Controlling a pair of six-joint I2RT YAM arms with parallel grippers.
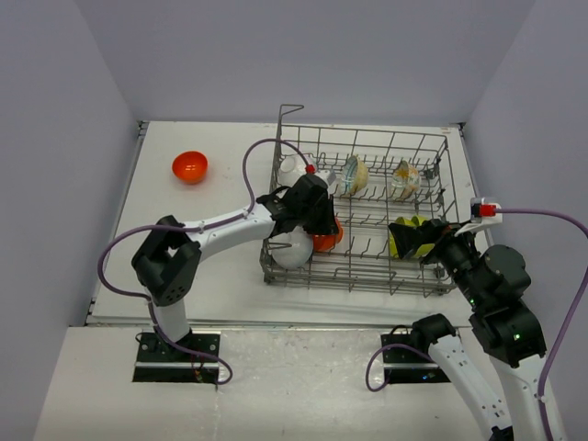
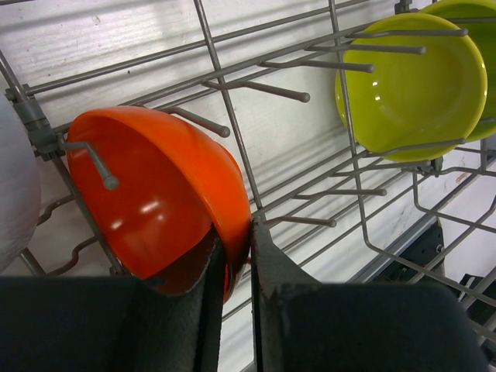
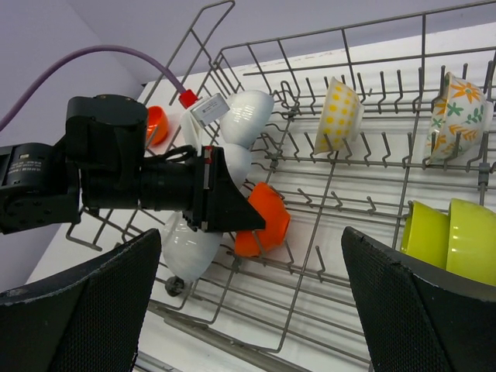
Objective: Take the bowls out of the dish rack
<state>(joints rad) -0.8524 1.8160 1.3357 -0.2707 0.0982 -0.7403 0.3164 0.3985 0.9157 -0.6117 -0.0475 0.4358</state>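
The left gripper reached into the dish rack near its front left corner. Its fingers pinched the rim of an orange bowl standing on edge among the tines, beside a white bowl. The right gripper hung spread wide over the rack's right end, near two green bowls. Two patterned bowls stood in the back row. A second orange bowl sat near the table's back left corner.
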